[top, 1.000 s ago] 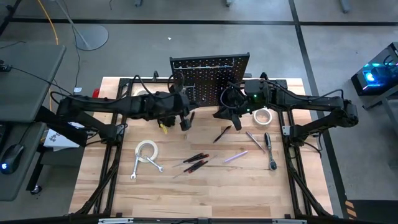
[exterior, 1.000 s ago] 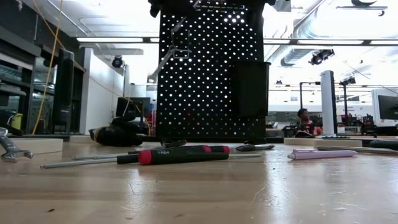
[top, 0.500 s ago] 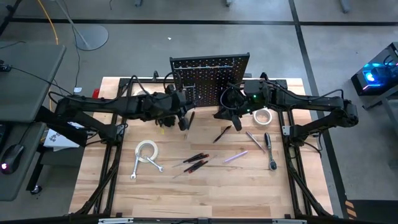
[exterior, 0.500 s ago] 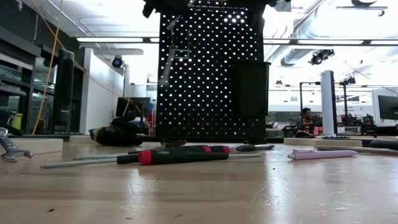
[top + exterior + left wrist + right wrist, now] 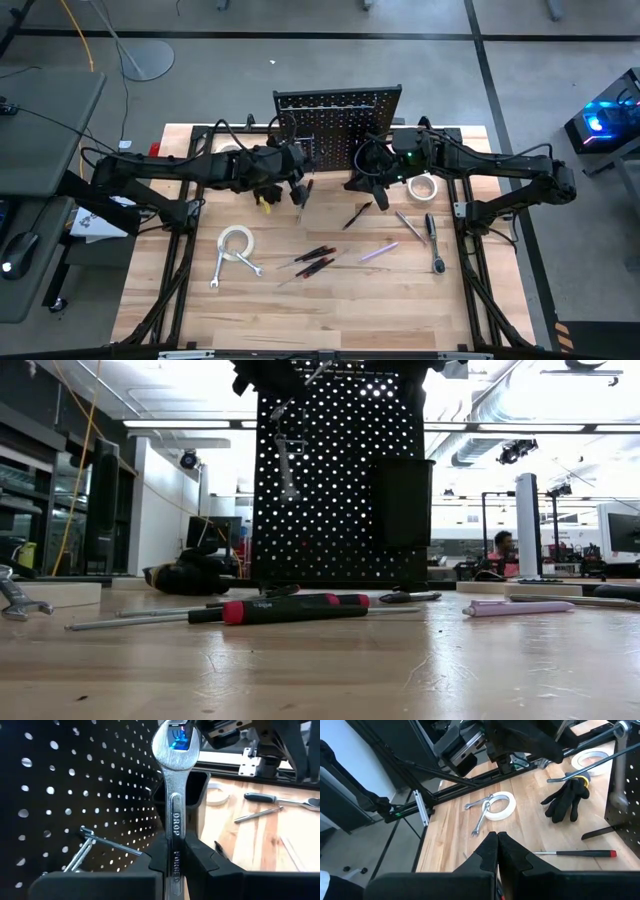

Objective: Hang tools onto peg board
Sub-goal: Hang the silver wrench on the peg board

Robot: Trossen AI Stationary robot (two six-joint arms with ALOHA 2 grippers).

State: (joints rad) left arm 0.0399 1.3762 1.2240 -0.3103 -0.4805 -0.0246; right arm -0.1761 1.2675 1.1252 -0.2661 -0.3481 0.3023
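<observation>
Fingers of our left gripper (image 5: 175, 862) are clamped on the shank of a silver wrench (image 5: 176, 795), its open-ended head standing above them and stamped lettering running down the flat, polished steel. We hold it just in front of the peg board (image 5: 335, 480), an upright black panel dotted with rows of small round holes, with a metal hook (image 5: 102, 842) sticking out of it beside our fingers. Compared with a second ago, the wrench in the low view has turned from a slant to nearly upright against the board's upper part, and from above our left gripper (image 5: 297, 182) has edged closer to the board. A black open-topped bin (image 5: 404, 500) is fixed to the board's front.

Our right gripper (image 5: 497, 851) hovers with its fingers pressed together on nothing, close by the board's other side, unmoved since before. On the wooden desk (image 5: 330, 310) lie a white tape roll (image 5: 236, 242) with a wrench (image 5: 222, 268) touching it, two red-handled screwdrivers (image 5: 318, 259), a purple tool (image 5: 379, 250), a ratchet (image 5: 434, 243), another tape roll (image 5: 423, 187) and a dark glove (image 5: 567, 801).
</observation>
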